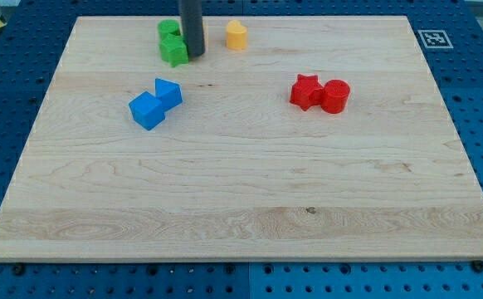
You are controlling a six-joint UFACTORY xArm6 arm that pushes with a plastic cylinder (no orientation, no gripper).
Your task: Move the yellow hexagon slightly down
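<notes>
Pincer: none shows on this arm; a straight dark rod comes down from the view's top edge, and my tip (195,54) rests on the pale wooden counter (241,208), so no opening or hold can be told. My tip touches the right side of a pair of green plastic blocks (173,41), one stacked behind the other in the view, their shapes hard to make out.

Just to the view's right of the rod, apart from it, sits the small yellow plastic heart block (236,36), close to the counter's top edge.

Lower and toward the view's left, two blue plastic blocks touch each other: a blue cube (147,110) in front and a second blue block (168,92) just behind it to the right.

On the view's right half, a red star-shaped block (305,91) touches a red cylinder (336,96) beside it.

A black-and-white square marker (431,38) sits on the blue panel just right of the counter's top right corner. Blue perforated panels (9,75) surround the counter.
</notes>
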